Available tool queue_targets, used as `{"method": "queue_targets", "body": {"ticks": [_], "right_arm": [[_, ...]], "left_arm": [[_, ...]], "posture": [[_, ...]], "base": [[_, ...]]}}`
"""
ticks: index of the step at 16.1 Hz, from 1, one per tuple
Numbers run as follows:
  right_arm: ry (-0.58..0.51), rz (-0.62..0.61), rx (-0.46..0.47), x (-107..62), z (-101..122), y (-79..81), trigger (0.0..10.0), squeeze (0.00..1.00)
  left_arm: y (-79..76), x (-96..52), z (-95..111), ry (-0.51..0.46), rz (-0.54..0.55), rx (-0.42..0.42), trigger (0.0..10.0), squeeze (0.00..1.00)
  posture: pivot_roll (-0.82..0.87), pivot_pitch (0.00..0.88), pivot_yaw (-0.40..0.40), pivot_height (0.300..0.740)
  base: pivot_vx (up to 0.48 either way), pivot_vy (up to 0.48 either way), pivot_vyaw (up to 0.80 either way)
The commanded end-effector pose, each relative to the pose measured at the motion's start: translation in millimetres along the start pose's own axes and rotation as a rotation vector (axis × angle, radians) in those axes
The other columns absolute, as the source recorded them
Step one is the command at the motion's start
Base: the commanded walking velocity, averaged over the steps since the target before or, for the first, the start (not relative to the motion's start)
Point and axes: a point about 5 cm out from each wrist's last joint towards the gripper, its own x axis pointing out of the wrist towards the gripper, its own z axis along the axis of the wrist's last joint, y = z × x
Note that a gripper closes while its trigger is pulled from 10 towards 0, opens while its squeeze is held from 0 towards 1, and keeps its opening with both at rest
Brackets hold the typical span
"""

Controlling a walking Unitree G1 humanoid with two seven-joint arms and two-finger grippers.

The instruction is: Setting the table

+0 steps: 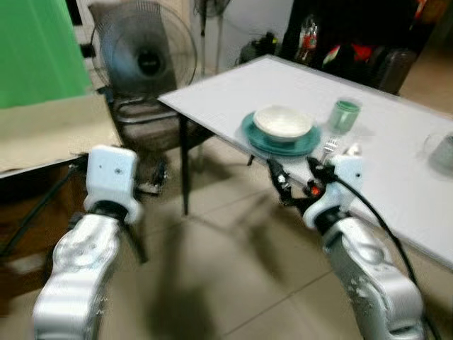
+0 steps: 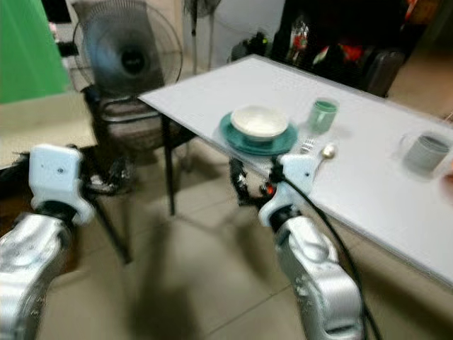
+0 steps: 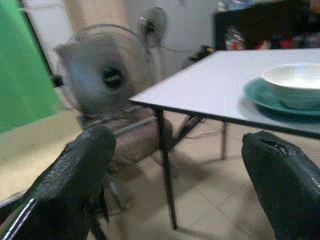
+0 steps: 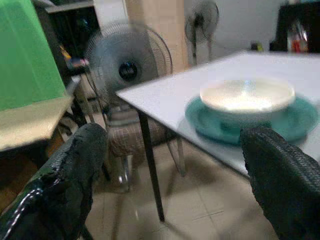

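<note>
A white bowl (image 1: 283,122) sits on a teal plate (image 1: 251,134) near the front edge of the white table (image 1: 233,88). Behind it to the right stands a green cup (image 1: 344,115). A fork (image 2: 306,146) and a spoon (image 2: 328,151) lie beside the plate, and a grey mug (image 2: 427,151) stands further right. My right gripper (image 1: 296,185) is open and empty, held above table height in front of the plate. My left gripper (image 3: 175,190) is also open and empty, held over the floor well left of the table.
A standing fan (image 1: 144,53) and a woven chair (image 1: 152,120) are at the table's left corner. A tan surface (image 1: 49,131) lies at the far left, with a green screen behind it. Dark furniture (image 1: 354,35) stands beyond the table. Tiled floor lies between my arms.
</note>
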Motion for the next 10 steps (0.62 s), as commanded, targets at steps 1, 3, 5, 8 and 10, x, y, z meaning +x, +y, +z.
{"method": "queue_targets", "body": {"ticks": [1, 3, 5, 8, 10], "right_arm": [[0.019, 0.011, 0.045, 2.0, 0.3, 2.1, 10.0, 1.00], [0.030, 0.027, 0.094, 3.1, -0.1, 2.1, 10.0, 1.00], [0.045, 0.058, 0.094, 3.9, 0.6, 3.4, 10.0, 1.00], [0.079, 0.113, 0.106, 6.2, -1.1, 7.5, 10.0, 1.00], [0.095, 0.152, 0.101, 8.8, -1.1, 10.7, 10.0, 1.00]], "left_arm": [[5.4, 1.0, 0.8, -0.001, 0.024, 0.020, 10.0, 0.00], [5.5, 1.7, 0.2, 0.003, 0.031, 0.020, 10.0, 0.00], [7.8, 2.9, 0.7, 0.003, 0.042, 0.023, 10.0, 0.00], [11.9, 3.7, 5.1, -0.021, 0.068, 0.002, 10.0, 0.00], [13.0, 3.4, 4.9, -0.019, 0.076, 0.003, 10.0, 0.00]], "posture": [[-0.04, 0.000, -0.010, 0.740], [-0.04, 0.000, -0.009, 0.740], [-0.04, 0.000, -0.012, 0.740], [-0.03, 0.000, -0.025, 0.740], [-0.03, 0.000, -0.032, 0.740]], "base": [[0.000, 0.000, 0.00], [0.000, 0.000, 0.00], [0.000, 0.000, 0.80], [0.087, 0.000, 0.80], [0.281, 0.000, 0.80]]}}
